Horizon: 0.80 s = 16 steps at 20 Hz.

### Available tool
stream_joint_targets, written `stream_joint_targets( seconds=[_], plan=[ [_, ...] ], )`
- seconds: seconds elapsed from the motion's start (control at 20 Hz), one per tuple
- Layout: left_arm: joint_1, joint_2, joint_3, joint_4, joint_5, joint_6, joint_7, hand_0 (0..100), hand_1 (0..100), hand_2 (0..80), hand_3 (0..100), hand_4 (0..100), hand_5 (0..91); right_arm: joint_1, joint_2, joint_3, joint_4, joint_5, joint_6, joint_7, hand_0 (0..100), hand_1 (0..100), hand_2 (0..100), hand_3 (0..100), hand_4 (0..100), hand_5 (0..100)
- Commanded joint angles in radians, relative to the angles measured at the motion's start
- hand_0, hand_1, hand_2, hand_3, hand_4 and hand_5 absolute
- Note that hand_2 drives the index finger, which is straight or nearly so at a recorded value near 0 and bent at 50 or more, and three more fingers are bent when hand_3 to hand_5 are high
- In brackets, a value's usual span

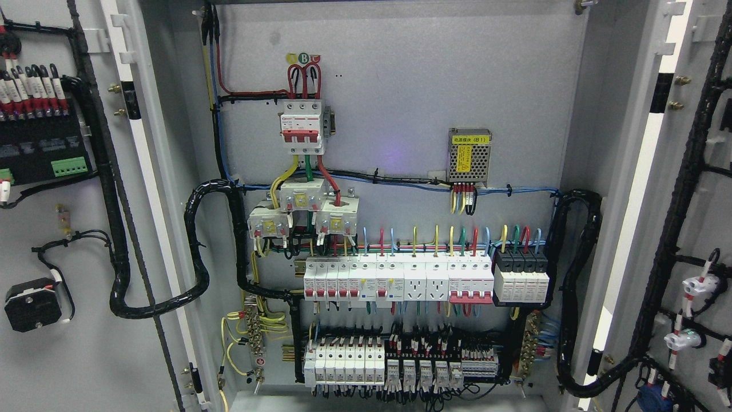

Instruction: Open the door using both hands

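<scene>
A grey electrical cabinet fills the head view with both doors swung wide. The left door shows its inner face with terminals and black cable looms. The right door also shows its inner face, carrying wiring and small white fittings. Between them the back panel lies exposed, with a red-and-white main breaker, a small perforated power supply and rows of white breakers. Neither of my hands nor arms shows anywhere.
Thick black cable bundles loop from each door into the cabinet at the left and right. Another row of breakers and relays sits near the cabinet floor. A black square part hangs on the left door.
</scene>
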Motion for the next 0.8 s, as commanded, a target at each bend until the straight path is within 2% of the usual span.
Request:
stream_joint_targets(
  seconds=[0.0,0.1,0.25,0.35,0.6,0.75],
  plan=[
    [0.003,-0.03,-0.046,0.399,-0.009,0.034,-0.008,0,0,0.0,0,0,0.0,-0.005,0.012,0.02,0.424,0.0,-0.142,0.003,38,0,0,0,0,0],
    [-0.001,-0.03,-0.048,0.487,-0.01,0.034,-0.016,0,0,0.0,0,0,0.0,-0.029,0.022,0.02,0.51,0.003,-0.134,0.003,38,0,0,0,0,0],
    [-0.07,-0.041,-0.042,0.648,-0.012,0.035,-0.019,0,0,0.0,0,0,0.0,-0.086,0.033,0.022,0.651,0.006,-0.13,0.003,38,0,0,0,0,0],
    [-0.124,-0.062,-0.039,0.787,-0.013,0.035,-0.02,0,0,0.0,0,0,0.0,-0.142,0.051,0.022,0.754,0.005,-0.091,0.003,38,0,0,0,0,0],
    [-0.276,-0.09,-0.039,1.039,-0.013,0.06,-0.027,0,0,0.0,0,0,0.0,-0.352,0.117,0.003,1.09,0.011,0.109,0.0,38,0,0,0,0,0],
    [-0.378,-0.105,-0.039,1.166,-0.013,0.17,-0.027,0,0,0.0,0,0,0.0,-0.49,0.145,0.003,1.251,0.038,0.25,-0.003,38,0,0,0,0,0]
  ],
)
